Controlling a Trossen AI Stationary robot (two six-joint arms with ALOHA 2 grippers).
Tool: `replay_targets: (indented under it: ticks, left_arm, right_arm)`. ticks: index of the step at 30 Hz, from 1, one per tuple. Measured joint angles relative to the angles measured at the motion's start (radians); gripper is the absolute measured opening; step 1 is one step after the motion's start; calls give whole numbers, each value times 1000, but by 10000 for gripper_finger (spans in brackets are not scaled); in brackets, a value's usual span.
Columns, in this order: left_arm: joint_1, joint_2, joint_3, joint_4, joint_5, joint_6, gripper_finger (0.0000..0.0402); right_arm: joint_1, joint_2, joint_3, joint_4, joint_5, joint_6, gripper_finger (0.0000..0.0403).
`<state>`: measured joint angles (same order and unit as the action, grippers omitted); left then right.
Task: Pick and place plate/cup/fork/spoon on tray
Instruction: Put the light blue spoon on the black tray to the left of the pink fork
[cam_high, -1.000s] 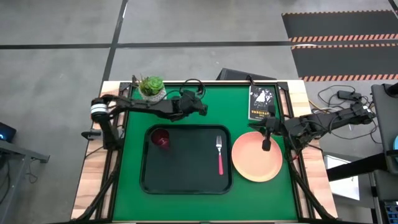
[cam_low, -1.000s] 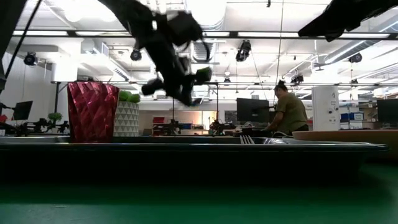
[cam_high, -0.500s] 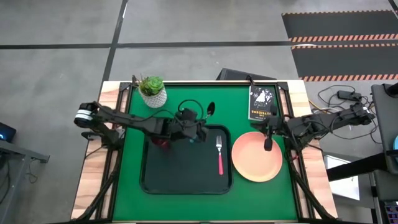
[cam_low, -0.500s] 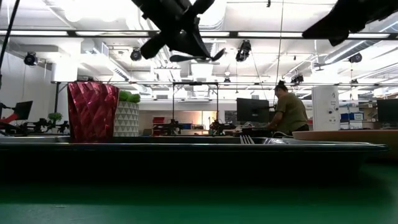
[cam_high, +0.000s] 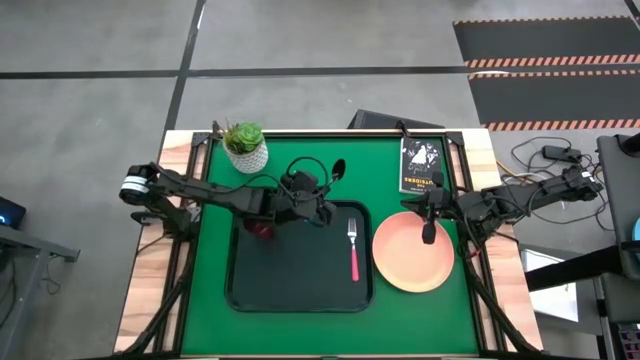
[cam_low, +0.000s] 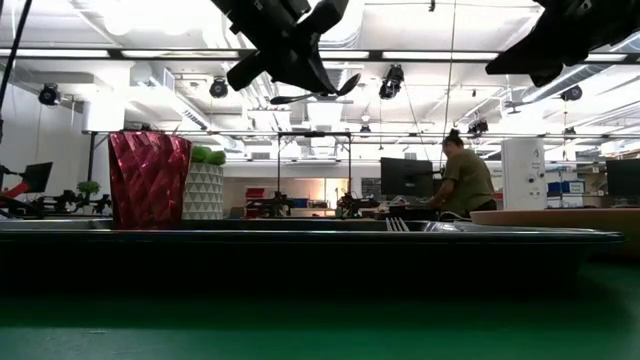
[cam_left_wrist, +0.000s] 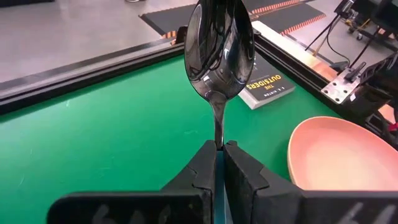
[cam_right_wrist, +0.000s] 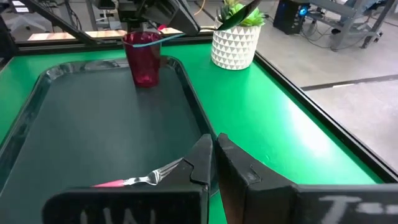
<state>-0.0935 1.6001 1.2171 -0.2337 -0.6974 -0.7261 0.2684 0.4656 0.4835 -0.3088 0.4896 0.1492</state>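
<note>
Low view first: the tray (cam_low: 300, 238) fills the foreground with the cup (cam_low: 148, 179) standing on it at one end, and high above hangs the left gripper (cam_low: 285, 45) with the spoon (cam_low: 318, 91) pinched between its fingers. A second ago that gripper sat lower and further back, by the plant pot (cam_high: 246, 146); now it has swung up and over the tray's back edge, right beside the cup (cam_high: 260, 222). So the spoon is lifted and on its way in! From above, the spoon's bowl (cam_high: 339, 171) pokes out past the tray rim onto the green mat. The fork (cam_high: 352, 248) already lies on the tray's right side. The plate (cam_high: 413, 251) is not aboard yet (it sits just beside the tray, on the mat). Over it waits the right gripper (cam_high: 429, 232), fingers pressed together and holding nothing, barely moved in the last second. Further back lies a book (cam_high: 421, 165). Beyond the table, a person (cam_low: 462, 177) stands at a desk. My read: spoon goes down next, then the plate.
</note>
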Motion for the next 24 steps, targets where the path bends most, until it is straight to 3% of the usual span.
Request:
replay_targets:
  ticks: [24]
  left_arm:
    - [2, 0, -6, 17, 0, 0, 1]
  right_arm:
    - [0, 0, -7, -1, 0, -35, 9]
